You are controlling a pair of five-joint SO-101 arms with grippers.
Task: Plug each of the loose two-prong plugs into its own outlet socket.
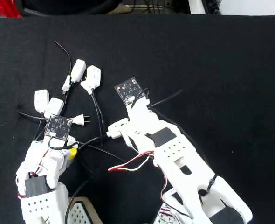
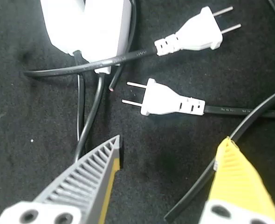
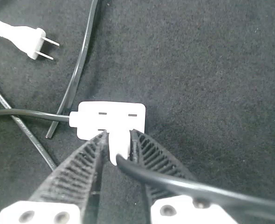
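In the right wrist view my right gripper (image 3: 118, 140) is shut on a white two-prong plug (image 3: 119, 150). The plug's front sits against the face of a white outlet socket (image 3: 110, 117) and its prongs are hidden. Another loose plug (image 3: 21, 39) lies farther off. In the left wrist view my left gripper (image 2: 172, 140) is open just above the cloth. A loose white plug (image 2: 168, 99) lies right ahead of its fingertips. A second plug (image 2: 193, 33) lies beyond, beside a white socket block (image 2: 86, 23). From above, a loose plug (image 1: 80, 120) lies by the left arm (image 1: 44, 168).
Several white sockets (image 1: 93, 77) and black cables (image 1: 98, 112) lie tangled at the left of the black cloth (image 1: 221, 70). The right arm (image 1: 175, 154) crosses the middle. Black cords (image 2: 81, 116) run close under the left gripper.
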